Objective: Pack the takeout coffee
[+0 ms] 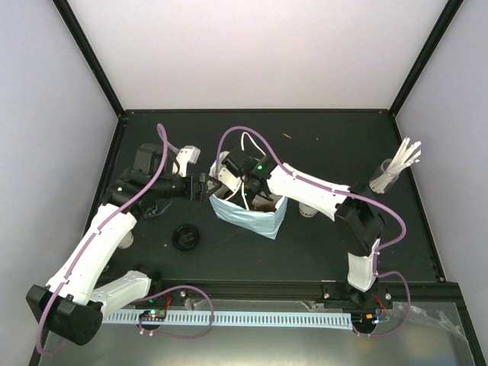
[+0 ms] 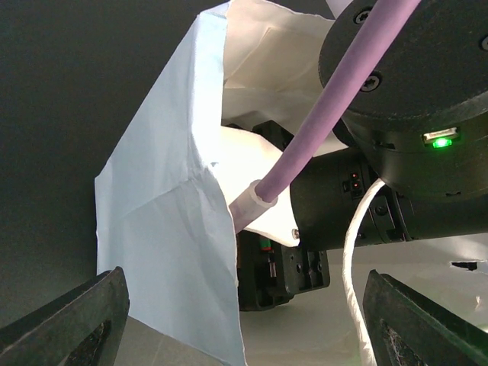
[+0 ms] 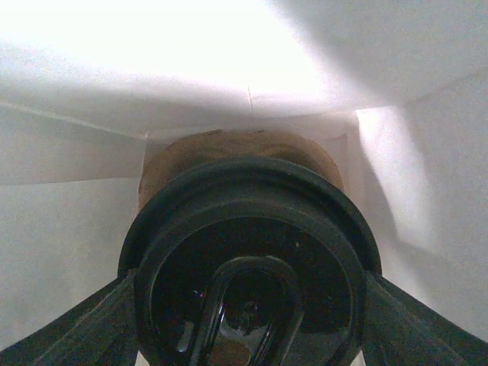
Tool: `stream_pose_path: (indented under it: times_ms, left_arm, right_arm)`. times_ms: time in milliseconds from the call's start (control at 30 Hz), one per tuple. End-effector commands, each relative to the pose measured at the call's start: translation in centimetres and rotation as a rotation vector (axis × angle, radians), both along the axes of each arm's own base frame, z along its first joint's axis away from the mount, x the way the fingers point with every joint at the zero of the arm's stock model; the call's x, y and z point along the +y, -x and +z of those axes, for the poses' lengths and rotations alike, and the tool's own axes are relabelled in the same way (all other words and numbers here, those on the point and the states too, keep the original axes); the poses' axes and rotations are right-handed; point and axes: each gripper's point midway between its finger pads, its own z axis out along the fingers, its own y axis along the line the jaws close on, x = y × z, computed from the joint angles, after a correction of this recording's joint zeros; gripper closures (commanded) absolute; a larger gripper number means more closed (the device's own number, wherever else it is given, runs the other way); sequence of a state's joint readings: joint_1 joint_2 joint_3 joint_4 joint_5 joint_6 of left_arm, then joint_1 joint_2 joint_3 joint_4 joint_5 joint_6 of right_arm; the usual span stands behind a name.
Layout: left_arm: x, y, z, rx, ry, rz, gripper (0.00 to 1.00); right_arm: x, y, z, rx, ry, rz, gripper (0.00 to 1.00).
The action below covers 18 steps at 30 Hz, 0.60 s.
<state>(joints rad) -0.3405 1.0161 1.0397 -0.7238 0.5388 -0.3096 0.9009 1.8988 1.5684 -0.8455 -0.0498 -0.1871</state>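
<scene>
We find the right gripper [image 3: 248, 316] down inside the light-blue bag [image 1: 258, 219]; its fingers [image 3: 84, 335] press against either side of a cup [image 3: 245, 244] at its black lid, so we take it to be clamped on that cup. We judge it is held from above because the bag's mouth offers no other way in. Behind the lid shows the brown carrier [image 3: 229, 149], low in the bag against the far wall; the cup is over it or in it, and we cannot tell which hole. The left gripper [image 1: 201, 187] stands at the bag's left rim, jaws wide apart, holding nothing; the bag's wall is just ahead of it, and we suppose it is placed there to steady the bag. Outside, on the table [image 1: 320, 252], a loose black lid [image 1: 185, 237] lies near the bag's left corner; the glass of white sticks [image 1: 387, 175] stands well apart at the right.
</scene>
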Motion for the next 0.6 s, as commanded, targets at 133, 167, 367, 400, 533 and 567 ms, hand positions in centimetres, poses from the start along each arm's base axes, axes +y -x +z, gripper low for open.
stream_pose_path:
  times_ms: [133,167,367,400,533,567]
  left_arm:
    - [0.0,-0.4,2.3,-0.054,0.01,-0.006,0.14]
    - [0.0,-0.4,2.3,-0.053,0.008,-0.004,0.14]
    - [-1.2,-0.2,2.3,-0.049,0.001,-0.019,0.16]
    - [-1.0,-0.3,2.3,-0.05,-0.006,-0.011,0.16]
    - [-0.3,-0.8,1.9,-0.059,-0.061,0.016,0.18]
    - [-0.1,-0.9,1.8,-0.055,-0.081,0.023,0.2]
  right_arm:
    - [-4.7,-0.3,-3.5,0.011,0.231,-0.04,0.51]
    - [-4.7,-0.3,-3.5,0.01,0.23,-0.039,0.51]
    - [-4.1,-0.7,-2.8,-0.005,0.201,-0.046,0.51]
    - [-4.0,-0.7,-2.7,-0.002,0.196,-0.045,0.51]
    - [-3.6,-0.8,-2.0,-0.011,0.172,-0.041,0.51]
    - [-3.6,-0.8,-1.9,-0.012,0.17,-0.038,0.51]
